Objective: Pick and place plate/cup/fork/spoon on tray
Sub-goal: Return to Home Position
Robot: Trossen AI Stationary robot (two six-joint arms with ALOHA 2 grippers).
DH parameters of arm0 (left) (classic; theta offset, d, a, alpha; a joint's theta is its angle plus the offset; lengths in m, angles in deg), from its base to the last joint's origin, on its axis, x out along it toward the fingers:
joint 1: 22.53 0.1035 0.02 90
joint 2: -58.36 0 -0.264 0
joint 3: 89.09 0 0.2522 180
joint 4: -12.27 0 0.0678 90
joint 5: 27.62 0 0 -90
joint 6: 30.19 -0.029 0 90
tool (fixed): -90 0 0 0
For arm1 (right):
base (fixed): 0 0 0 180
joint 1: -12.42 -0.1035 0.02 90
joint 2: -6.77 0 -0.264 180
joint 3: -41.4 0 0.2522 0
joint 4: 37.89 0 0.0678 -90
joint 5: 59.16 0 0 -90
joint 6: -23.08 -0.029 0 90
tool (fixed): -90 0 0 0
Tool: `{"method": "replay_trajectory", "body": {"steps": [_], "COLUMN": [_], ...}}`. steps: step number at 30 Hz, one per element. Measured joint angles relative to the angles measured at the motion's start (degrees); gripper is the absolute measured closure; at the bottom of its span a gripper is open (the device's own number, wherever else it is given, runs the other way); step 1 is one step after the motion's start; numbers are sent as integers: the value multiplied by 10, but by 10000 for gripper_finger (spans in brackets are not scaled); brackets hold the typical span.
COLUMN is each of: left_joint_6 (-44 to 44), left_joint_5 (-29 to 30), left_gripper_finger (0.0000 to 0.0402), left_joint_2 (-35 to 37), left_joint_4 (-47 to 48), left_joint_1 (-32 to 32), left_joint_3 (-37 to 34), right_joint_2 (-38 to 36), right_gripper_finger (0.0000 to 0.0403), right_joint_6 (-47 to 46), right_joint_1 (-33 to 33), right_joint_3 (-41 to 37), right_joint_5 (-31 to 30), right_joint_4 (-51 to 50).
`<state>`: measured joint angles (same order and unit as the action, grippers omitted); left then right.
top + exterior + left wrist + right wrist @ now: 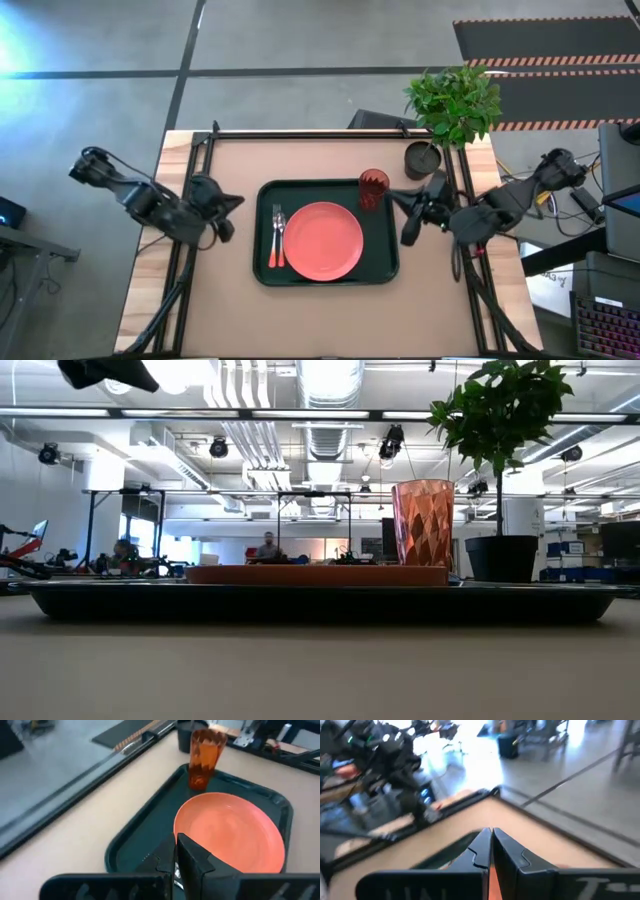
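Note:
The dark green tray (385, 262) lies in the middle of the table. The coral-orange plate (323, 241) lies flat in the tray. The red ribbed cup (373, 188) stands upright in the tray's far right corner. The fork (274, 238) and the spoon (282, 240) lie side by side in the tray's left part, orange handles toward the near edge. My left gripper (232, 215) hovers left of the tray, shut and empty; its own wrist view also shows it (176, 865). My right gripper (405, 215) hovers right of the tray, shut and empty; its own wrist view also shows it (491, 852).
A potted green plant in a dark pot (424, 158) stands just beyond the tray's far right corner, close to the cup and to my right gripper. Black frame rails (300, 133) run along the table's far and side edges. Bare tabletop (330, 320) lies between the tray and the near edge.

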<state>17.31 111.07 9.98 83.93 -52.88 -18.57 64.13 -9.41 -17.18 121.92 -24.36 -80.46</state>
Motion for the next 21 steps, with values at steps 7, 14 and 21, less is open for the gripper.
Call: {"method": "replay_trajectory", "body": {"steps": [7,14,21], "left_joint_6": [2,-122,-257], "left_joint_5": [-24,-22,-32], "left_gripper_finger": [402,402,402], "left_joint_2": [49,63,94], "left_joint_4": [-9,-33,-96], "left_joint_1": [0,0,0], "left_joint_3": [-1,-12,-20], "right_joint_2": [8,15,18], "right_gripper_finger": [394,394,394], "right_joint_6": [1,87,350], "right_joint_1": [-1,-1,17], "right_joint_3": [67,115,172], "right_joint_5": [32,216,598], "right_joint_4": [-22,-13,-62]}}
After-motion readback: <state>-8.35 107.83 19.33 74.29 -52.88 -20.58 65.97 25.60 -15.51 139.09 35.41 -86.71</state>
